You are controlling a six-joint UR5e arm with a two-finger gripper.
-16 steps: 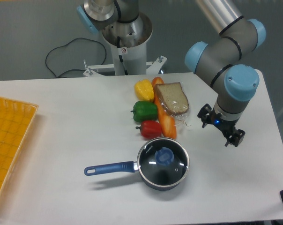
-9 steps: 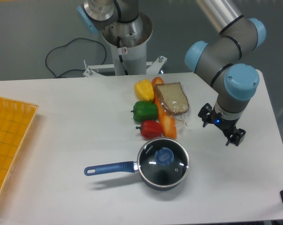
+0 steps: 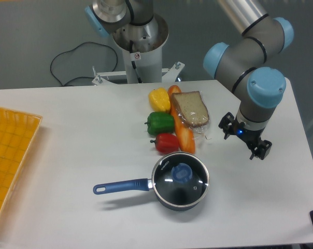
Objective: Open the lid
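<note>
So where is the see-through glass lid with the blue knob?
The round clear glass lid with the blue knob sits on the dark saucepan with the long blue handle, near the table's front edge, just below the red pepper.

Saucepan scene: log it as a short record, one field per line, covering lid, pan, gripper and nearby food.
lid: seated on the pan, blue knob at centre
saucepan: near front of table, blue handle pointing left
gripper: right of the pan, apart from it, holding nothing; jaw state unclear
food: yellow, green and red peppers, bread slice, carrot behind the pan
basket: orange, left edge
</note>
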